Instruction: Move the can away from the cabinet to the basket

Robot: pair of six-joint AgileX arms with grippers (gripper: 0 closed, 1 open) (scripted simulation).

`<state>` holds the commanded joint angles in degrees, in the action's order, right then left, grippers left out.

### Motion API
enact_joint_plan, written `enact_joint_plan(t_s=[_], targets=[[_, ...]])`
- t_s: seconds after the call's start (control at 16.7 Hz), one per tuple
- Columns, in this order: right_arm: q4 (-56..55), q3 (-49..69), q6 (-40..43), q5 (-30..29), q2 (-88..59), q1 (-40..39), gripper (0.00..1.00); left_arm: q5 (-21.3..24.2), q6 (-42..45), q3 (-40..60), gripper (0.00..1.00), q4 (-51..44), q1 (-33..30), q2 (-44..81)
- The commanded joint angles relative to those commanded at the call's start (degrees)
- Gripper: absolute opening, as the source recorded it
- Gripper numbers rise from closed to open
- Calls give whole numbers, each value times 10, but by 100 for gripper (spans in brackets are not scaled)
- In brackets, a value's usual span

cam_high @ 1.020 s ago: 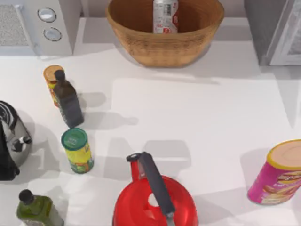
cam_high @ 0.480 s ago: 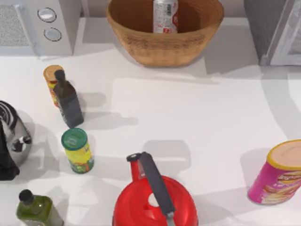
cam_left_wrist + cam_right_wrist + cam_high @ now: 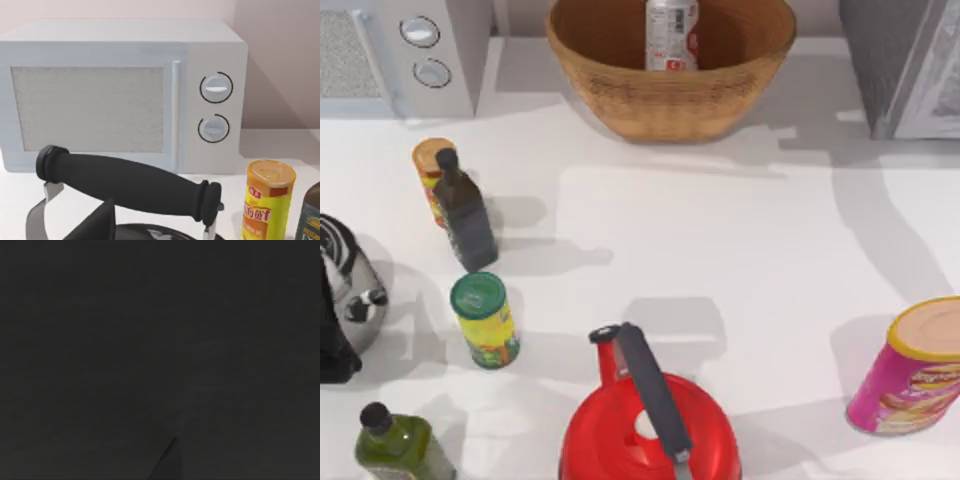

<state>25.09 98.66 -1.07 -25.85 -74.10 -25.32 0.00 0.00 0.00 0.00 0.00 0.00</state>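
Can [image 3: 672,33] upright inside basket [image 3: 670,100], cabinet [image 3: 905,65] apart.

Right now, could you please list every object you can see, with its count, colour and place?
can: 1, silver-white, upright inside the basket
basket: 1, tan wicker, far centre
cabinet: 1, grey, far right corner
microwave: 1, pale grey, far left corner
dark bottle: 1, black, left
yellow canisters: 2, left, one behind the dark bottle
green bottle: 1, near left
red kettle: 1, near centre
steel kettle: 1, left edge
pink tube: 1, right edge
Right wrist view: dark
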Motion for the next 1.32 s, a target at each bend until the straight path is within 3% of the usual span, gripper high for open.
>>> enact_joint_plan(t_s=[0.18,0.54,0.9,1.32], targets=[[3,7,7,-9,11,15,100,0,0,0,100,0,0,0],[-20,64,6,34,-72,60,100,0,0,0,100,0,0,0],[-22,57,7,34,-58,58,100,0,0,0,100,0,0,0],[-62,-120,10,73,80,91,100,0,0,0,100,0,0,0]])
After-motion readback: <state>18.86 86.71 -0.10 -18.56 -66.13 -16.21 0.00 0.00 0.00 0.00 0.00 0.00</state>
